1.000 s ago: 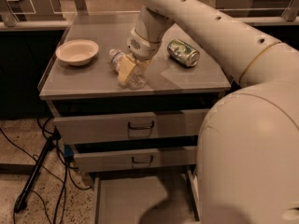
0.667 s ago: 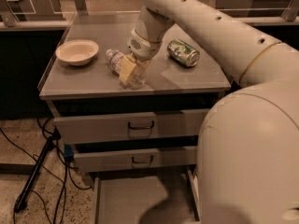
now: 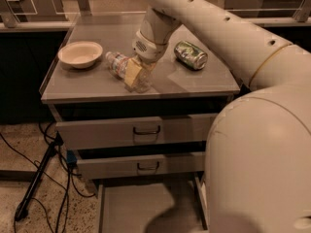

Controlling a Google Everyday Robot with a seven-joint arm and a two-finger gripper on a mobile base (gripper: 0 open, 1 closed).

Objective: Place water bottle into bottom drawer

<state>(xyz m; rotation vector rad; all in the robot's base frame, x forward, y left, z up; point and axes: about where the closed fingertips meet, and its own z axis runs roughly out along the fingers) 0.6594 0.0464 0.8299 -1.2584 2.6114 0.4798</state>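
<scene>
While the water bottle [image 3: 115, 63] lies on its side near the front edge of the cabinet top [image 3: 87, 87], the gripper [image 3: 136, 76] is down on its middle part, and the white arm [image 3: 218, 28] reaches to it from the right side. Whether the claw is pressing on the bottle or only stands around it, I cannot tell. The bottle's cap end points toward the back left. A white bowl [image 3: 80, 54] stands near the left edge, a little apart from the bottle. A green can [image 3: 191, 55] lies on its side toward the right edge. Below the top, two upper drawers [image 3: 133, 130] with dark handles are a little open. The bottom drawer [image 3: 131, 203] is pulled out far, and its flat grey floor shows.
</scene>
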